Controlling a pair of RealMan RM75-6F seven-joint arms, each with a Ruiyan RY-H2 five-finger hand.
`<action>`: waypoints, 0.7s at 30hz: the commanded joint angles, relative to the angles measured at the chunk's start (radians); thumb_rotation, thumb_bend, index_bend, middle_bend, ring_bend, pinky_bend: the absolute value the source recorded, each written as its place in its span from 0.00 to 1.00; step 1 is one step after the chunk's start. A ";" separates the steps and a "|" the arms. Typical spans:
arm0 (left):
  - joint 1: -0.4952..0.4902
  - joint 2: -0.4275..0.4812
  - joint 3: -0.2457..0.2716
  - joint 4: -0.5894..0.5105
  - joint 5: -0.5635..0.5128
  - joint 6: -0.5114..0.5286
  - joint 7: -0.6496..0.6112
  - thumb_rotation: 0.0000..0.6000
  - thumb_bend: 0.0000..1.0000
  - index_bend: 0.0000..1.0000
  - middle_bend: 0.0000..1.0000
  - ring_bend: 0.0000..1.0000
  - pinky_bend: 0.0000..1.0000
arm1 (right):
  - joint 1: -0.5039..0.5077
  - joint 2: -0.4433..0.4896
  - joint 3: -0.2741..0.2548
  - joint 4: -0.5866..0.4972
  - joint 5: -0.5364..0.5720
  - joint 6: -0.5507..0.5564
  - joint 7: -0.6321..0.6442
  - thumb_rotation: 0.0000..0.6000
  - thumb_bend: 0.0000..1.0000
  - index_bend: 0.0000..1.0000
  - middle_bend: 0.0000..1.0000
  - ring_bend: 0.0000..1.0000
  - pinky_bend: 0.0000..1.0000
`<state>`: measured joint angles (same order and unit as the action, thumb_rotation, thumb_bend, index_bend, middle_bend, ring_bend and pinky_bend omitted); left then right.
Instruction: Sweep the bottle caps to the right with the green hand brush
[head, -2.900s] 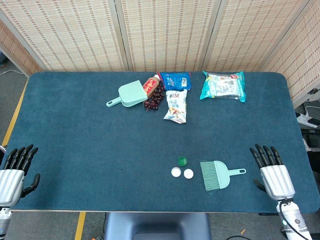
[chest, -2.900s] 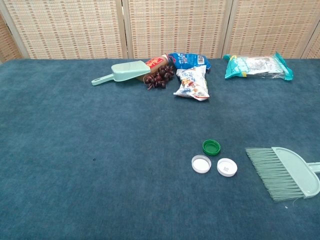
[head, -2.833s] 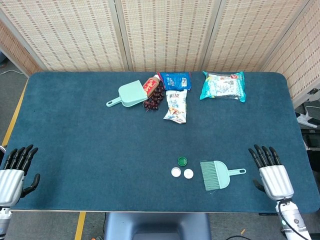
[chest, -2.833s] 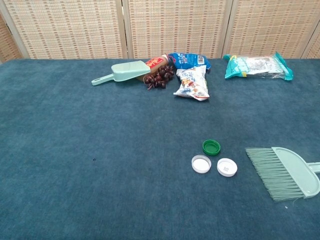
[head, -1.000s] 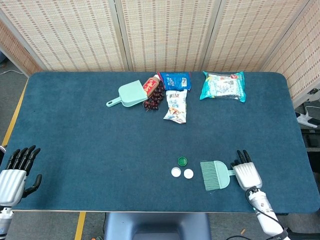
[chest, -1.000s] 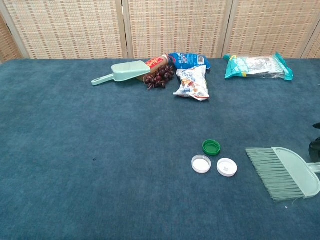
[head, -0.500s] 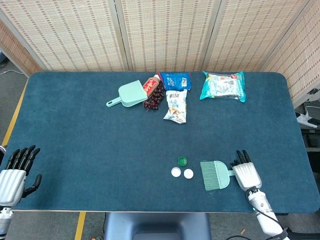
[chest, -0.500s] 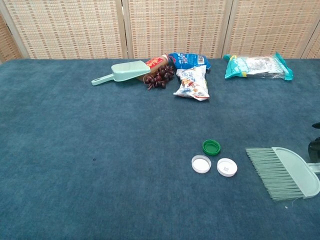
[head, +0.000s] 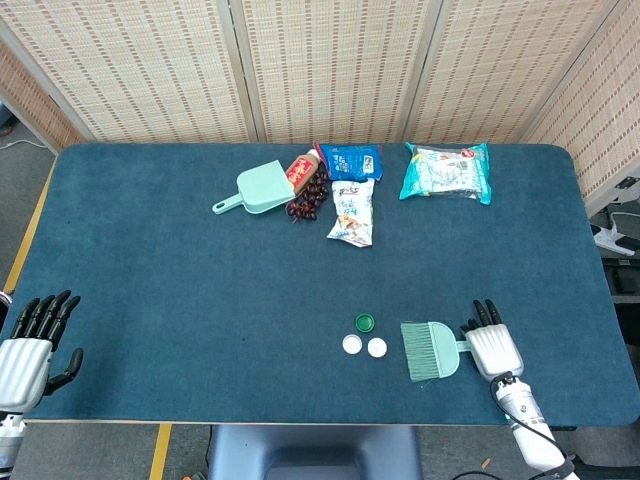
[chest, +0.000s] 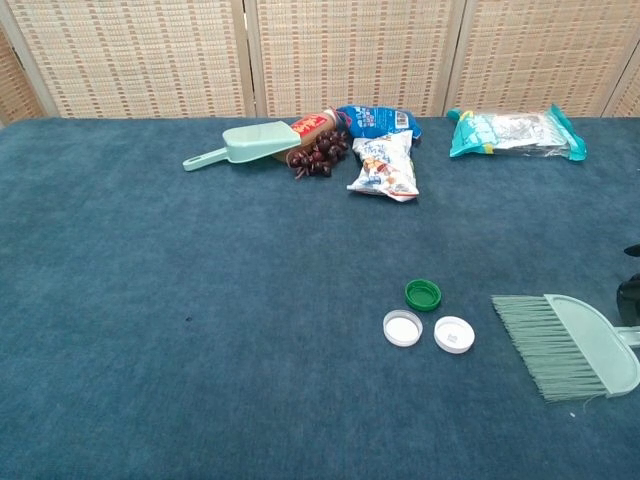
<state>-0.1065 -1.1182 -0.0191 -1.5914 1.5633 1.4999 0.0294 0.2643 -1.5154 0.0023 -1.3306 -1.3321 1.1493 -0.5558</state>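
The green hand brush (head: 432, 350) lies flat near the table's front, bristles pointing left toward the caps. A green cap (head: 365, 322) and two white caps (head: 352, 344) (head: 377, 347) sit just left of the bristles. In the chest view the brush (chest: 570, 345) is at the right, with the green cap (chest: 423, 293) and a white cap (chest: 403, 327) beside it. My right hand (head: 490, 345) lies over the brush handle, two fingers stretched forward and the others curled; the handle under it is hidden. My left hand (head: 30, 340) hovers at the front left corner, fingers spread, holding nothing.
At the back of the blue table stand a green dustpan (head: 258, 189), dark grapes (head: 308, 200), a white snack bag (head: 352, 212), a blue bag (head: 350, 160) and a teal bag (head: 447, 172). The table's right edge (head: 600, 300) runs close to my right hand.
Since nearly three seconds ago my right hand has come down onto the brush handle. Over the last second nothing has moved.
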 joint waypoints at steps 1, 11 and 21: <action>0.000 0.000 0.000 0.001 0.001 0.001 -0.002 1.00 0.45 0.00 0.00 0.00 0.01 | -0.001 -0.001 0.000 0.000 0.002 0.004 -0.002 1.00 0.25 0.46 0.38 0.03 0.00; 0.000 0.002 0.001 0.000 0.003 0.002 -0.004 1.00 0.45 0.00 0.00 0.00 0.01 | 0.000 0.001 0.000 -0.005 0.006 0.007 -0.004 1.00 0.25 0.47 0.38 0.04 0.00; 0.002 0.003 0.001 0.000 0.004 0.006 -0.008 1.00 0.46 0.00 0.00 0.00 0.01 | 0.001 -0.019 0.001 0.011 -0.003 0.027 -0.011 1.00 0.29 0.59 0.46 0.12 0.00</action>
<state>-0.1048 -1.1152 -0.0183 -1.5912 1.5675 1.5055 0.0213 0.2660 -1.5312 0.0031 -1.3224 -1.3281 1.1690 -0.5711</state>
